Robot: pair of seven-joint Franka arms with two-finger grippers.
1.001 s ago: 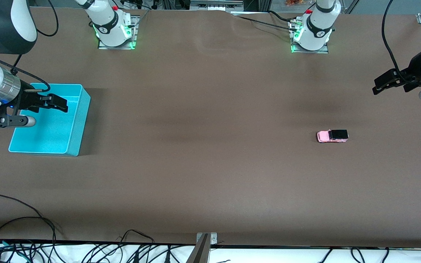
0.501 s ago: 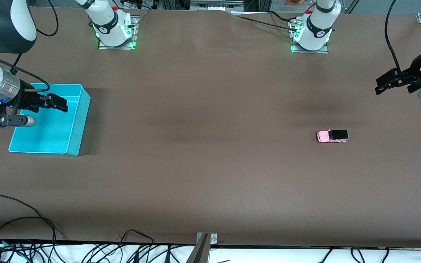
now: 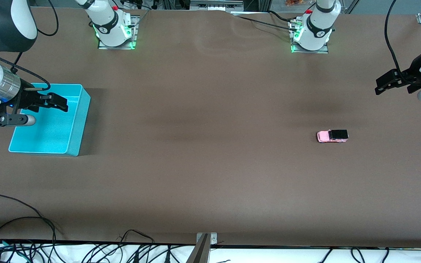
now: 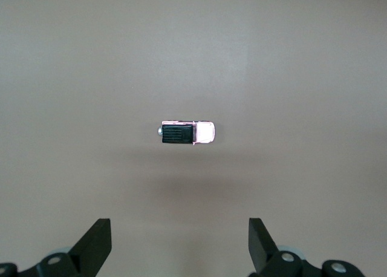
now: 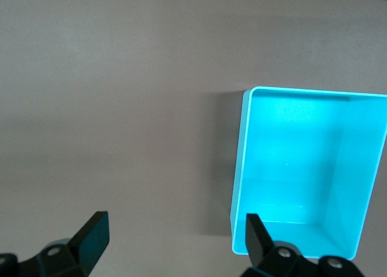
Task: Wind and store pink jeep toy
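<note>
The pink jeep toy [image 3: 332, 136] stands alone on the brown table toward the left arm's end, with a pink body and a black roof. The left wrist view shows the jeep [image 4: 187, 132] from above, well clear of the fingers. My left gripper [image 3: 379, 87] hangs open over bare table at the left arm's end, apart from the jeep, and in its own wrist view the left gripper [image 4: 179, 234] holds nothing. My right gripper [image 3: 61, 103] is open over the turquoise bin [image 3: 80, 126]. Nothing is between the spread jaws of the right gripper [image 5: 175, 228].
The turquoise bin [image 5: 302, 168] has nothing in it and sits at the right arm's end. Both arm bases [image 3: 113, 27] stand along the table's edge farthest from the front camera. Cables [image 3: 130, 252] trail along the edge nearest that camera.
The left gripper has drawn back slightly toward the left arm's end of the table. The jeep, the bin and the right gripper have hardly moved.
</note>
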